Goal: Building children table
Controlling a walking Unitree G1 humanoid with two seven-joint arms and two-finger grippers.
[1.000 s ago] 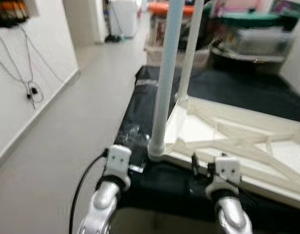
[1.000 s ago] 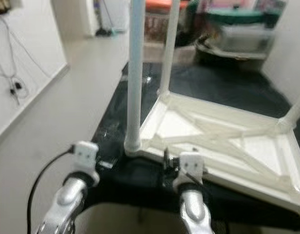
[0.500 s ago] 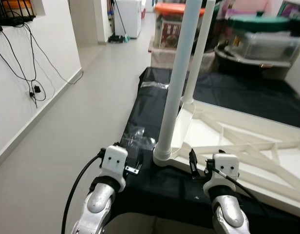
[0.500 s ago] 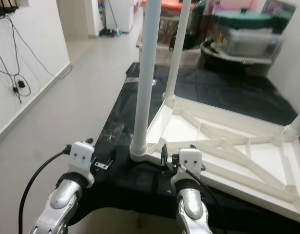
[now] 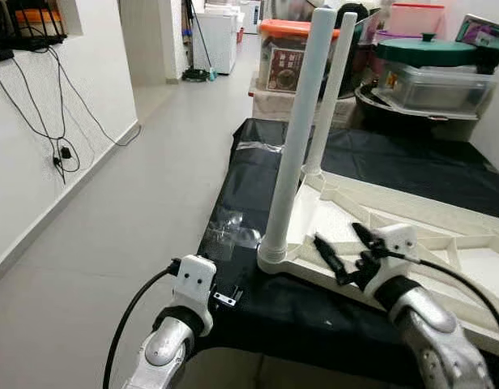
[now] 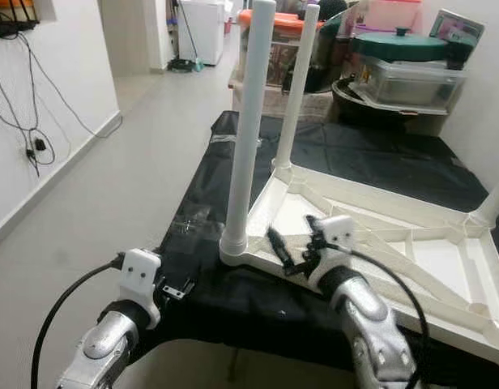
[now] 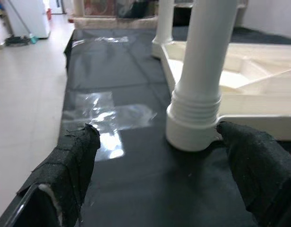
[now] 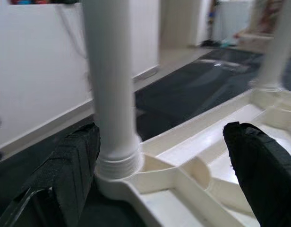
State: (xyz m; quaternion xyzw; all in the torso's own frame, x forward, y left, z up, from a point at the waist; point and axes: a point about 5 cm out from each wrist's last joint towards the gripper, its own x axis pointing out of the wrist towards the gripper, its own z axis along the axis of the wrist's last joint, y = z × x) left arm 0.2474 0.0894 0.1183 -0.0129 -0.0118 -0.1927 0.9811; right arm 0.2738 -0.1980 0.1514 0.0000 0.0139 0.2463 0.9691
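Left eye view: nearest, the left gripper [image 5: 225, 297] hovers low over the black cloth [image 5: 249, 170], fingers apart, just left of the near leg [image 5: 296, 138]. The right gripper [image 5: 340, 255], fingers spread, hangs over the upturned white tabletop [image 5: 411, 235], aimed at that leg's socket. To do this well, I'd close squarely around the leg low down and check it is seated fully. Farther off stand a second leg [image 5: 330, 93], an orange-lidded bin [image 5: 286, 57] and a green-lidded tub [image 5: 432, 73]; contents unclear.
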